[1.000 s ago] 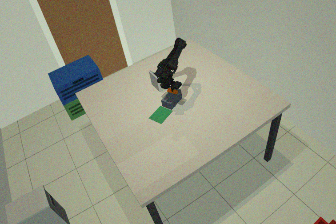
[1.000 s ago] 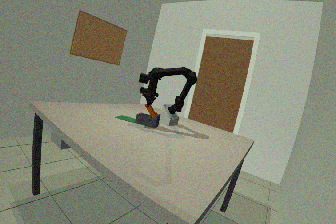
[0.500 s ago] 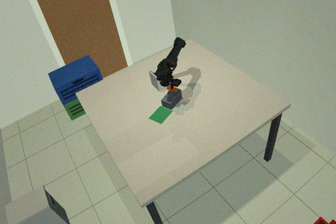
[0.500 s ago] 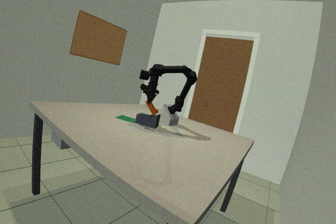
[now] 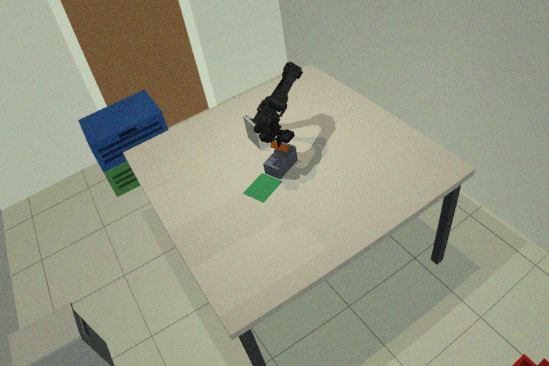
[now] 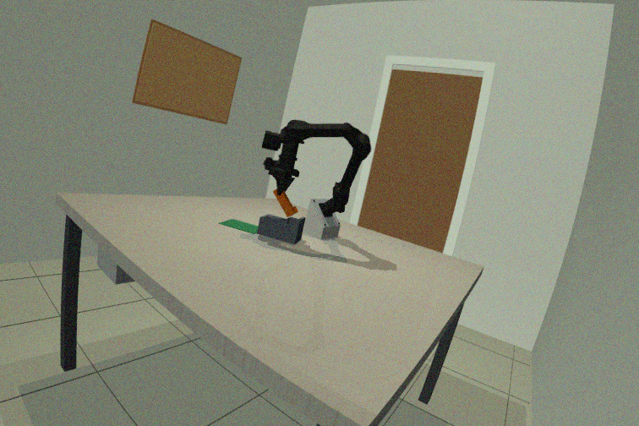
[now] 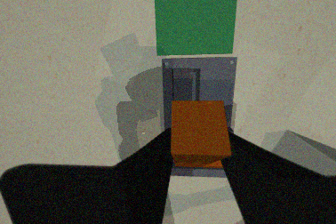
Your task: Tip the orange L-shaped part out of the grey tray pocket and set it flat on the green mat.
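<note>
The orange part (image 5: pixel 279 147) (image 6: pixel 285 203) (image 7: pixel 198 127) is held by my gripper (image 5: pixel 279 144) (image 6: pixel 280 192) (image 7: pixel 195 134), which is shut on its upper end. The part hangs steeply tilted, its other end lower and toward the arm's base. In the exterior view it shows just above the grey tray (image 5: pixel 274 168) (image 6: pixel 279 229) (image 7: pixel 217 69), seemingly clear of it. Part of the tray's empty pocket shows in the wrist view; the part and fingers hide the rest. The green mat (image 5: pixel 262 187) (image 6: pixel 238 226) (image 7: pixel 196 13) lies flat beside the tray, with nothing on it.
The arm's light grey base block (image 5: pixel 253 132) (image 6: pixel 320 221) (image 7: pixel 302 149) stands on the table (image 5: pixel 354 202) (image 6: pixel 309 307) behind the tray. The mat lies on the tray's far side from that base. A blue box (image 5: pixel 124 124) stands beyond the table's edge.
</note>
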`<state>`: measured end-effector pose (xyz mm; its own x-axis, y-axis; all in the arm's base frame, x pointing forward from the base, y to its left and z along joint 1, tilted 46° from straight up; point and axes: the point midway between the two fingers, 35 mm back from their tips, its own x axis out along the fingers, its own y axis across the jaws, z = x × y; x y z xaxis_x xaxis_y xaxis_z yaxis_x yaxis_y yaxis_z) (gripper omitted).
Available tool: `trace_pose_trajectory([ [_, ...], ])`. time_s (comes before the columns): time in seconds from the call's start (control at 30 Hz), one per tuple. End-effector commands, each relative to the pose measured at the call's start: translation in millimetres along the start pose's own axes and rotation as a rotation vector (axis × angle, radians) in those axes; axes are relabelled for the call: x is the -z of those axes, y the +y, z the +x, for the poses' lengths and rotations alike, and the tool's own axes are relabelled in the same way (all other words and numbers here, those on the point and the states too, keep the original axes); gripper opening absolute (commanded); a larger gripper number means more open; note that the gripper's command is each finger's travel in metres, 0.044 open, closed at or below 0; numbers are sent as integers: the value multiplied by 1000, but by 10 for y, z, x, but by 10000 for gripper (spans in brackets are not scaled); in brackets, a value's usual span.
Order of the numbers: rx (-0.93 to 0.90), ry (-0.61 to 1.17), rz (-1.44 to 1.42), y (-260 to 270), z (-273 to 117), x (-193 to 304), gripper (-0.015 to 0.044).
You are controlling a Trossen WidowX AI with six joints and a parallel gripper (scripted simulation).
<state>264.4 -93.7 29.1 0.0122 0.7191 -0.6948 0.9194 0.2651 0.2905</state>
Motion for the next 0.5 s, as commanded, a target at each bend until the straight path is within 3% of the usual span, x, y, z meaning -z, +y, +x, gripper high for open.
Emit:
trace_pose_trajectory([
  [0.0, 0, -6, -5, -13, 5, -199, 0],
  [0.47, 0, -10, -7, -65, 2, -739, 0],
])
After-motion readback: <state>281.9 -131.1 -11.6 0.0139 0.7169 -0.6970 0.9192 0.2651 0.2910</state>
